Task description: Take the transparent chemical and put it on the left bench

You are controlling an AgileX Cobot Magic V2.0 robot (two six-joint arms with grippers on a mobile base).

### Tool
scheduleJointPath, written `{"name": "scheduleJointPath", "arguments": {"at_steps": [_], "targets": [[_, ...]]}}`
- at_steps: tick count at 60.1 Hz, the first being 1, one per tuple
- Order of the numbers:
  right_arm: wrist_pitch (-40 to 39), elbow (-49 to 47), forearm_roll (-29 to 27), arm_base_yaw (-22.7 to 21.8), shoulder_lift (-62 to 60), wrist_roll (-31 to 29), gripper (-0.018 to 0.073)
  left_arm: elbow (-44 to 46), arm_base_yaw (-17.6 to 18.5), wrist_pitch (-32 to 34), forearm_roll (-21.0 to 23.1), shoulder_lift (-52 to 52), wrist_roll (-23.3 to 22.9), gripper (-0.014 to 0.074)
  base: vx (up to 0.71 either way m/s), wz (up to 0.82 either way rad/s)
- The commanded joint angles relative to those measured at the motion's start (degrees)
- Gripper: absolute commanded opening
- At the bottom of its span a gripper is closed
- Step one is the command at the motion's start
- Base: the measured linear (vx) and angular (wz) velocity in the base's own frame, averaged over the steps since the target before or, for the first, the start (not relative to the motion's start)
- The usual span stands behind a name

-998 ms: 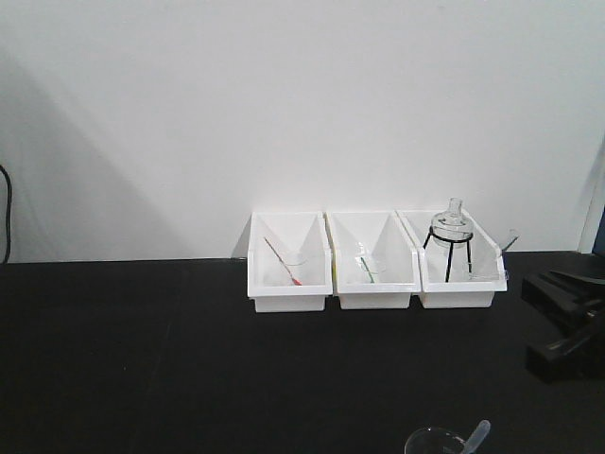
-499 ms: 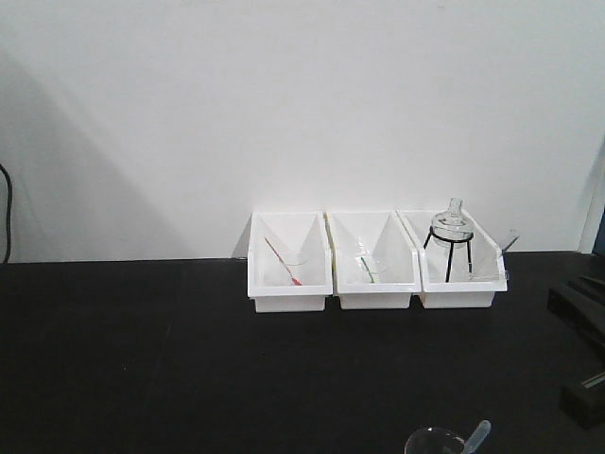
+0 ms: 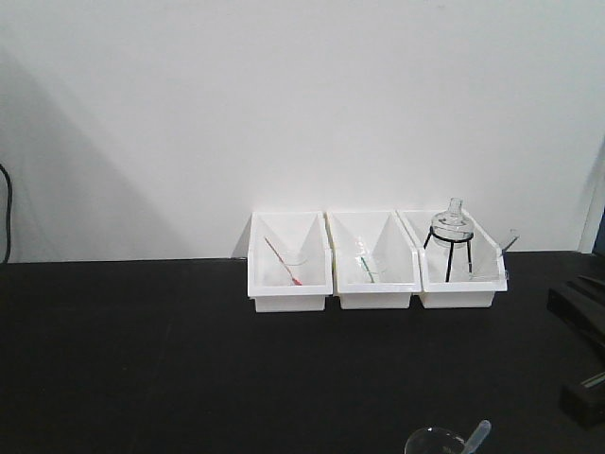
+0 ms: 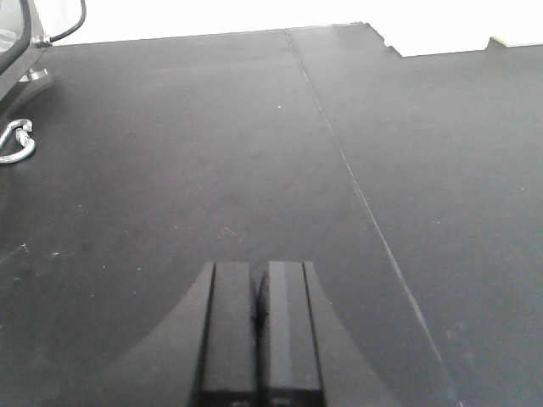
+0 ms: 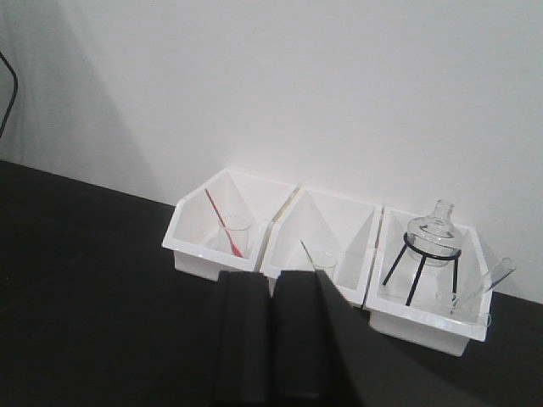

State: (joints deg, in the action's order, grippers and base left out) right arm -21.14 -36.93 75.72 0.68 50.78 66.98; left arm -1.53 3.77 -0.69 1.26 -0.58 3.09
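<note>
Three white open plastic bins sit in a row against the wall on the matte black left bench. Front view: the transparent chemical, a small clear glass beaker with a translucent pipette, stands on the bench at the very bottom edge of frame, well apart from the bins and cropped, so its base is not visible. Black links of the right arm show at the right edge, clear of the glass. A round glass flask on a black tripod occupies the right-hand bin.

Left wrist view: the left gripper has its fingers pressed together over bare worktop, holding nothing.

Right wrist view: the right gripper has both fingers closed side by side and nothing between them, aimed toward the bins. The beaker is not in this view (another small clear vessel with a pipette shows in the right-hand bin, easily confused with it).

Judgement: placement looks done, and the step in hand is clearing the arm. Do it well by drawing up and back, away from the pipette, whose bulb leans to the right toward the arm. No sweeping low across the near edge; a light beaker tips readily.
</note>
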Motion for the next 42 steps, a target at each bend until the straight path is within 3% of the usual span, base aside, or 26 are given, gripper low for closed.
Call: {"name": "scheduleJointPath", "arguments": {"at_steps": [1, 4, 8, 12, 19, 22, 27, 42], "targets": [[1.2, -1.5, -7.1, -0.3, -0.3, -1.7, -0.0007, -0.9, 0.1, 4.5, 0.0, -1.1, -0.4, -0.0004, 0.0, 0.0], [5.4, -1.5, -16.2, -0.2, -0.4, -6.2, -0.0007, -0.9, 0.1, 4.5, 0.0, -1.1, -0.4, -0.0004, 0.0, 0.0], [11.0, -1.5, -33.6, -0.2, -1.4, -16.3, -0.0007, -0.9, 0.1, 4.5, 0.0, -1.1, -0.4, -0.0004, 0.0, 0.0], [16.2, -1.5, -48.0, -0.1, -2.5, -31.2, -0.0007, -0.9, 0.1, 4.5, 0.0, -1.1, -0.4, -0.0004, 0.0, 0.0], [21.1, -1.5, -62.4, -0.1, -5.2, -52.6, -0.0007, -0.9, 0.1, 4.5, 0.0, -1.1, -0.4, -0.0004, 0.0, 0.0], [22.9, -1.5, -65.9, -0.1, -7.1, -58.7, -0.0007, -0.9, 0.1, 4.5, 0.0, -1.1, -0.4, -0.0004, 0.0, 0.0], [23.3, -0.5, -68.3, -0.1, -11.4, -63.4, -0.0007, -0.9, 0.1, 4.5, 0.0, -1.1, -0.4, -0.0004, 0.0, 0.0], [20.7, 14.4, -67.4, -0.1, -27.6, -59.6, -0.0007, -0.9, 0.1, 4.5, 0.0, -1.1, -0.4, -0.0004, 0.0, 0.0]]}}
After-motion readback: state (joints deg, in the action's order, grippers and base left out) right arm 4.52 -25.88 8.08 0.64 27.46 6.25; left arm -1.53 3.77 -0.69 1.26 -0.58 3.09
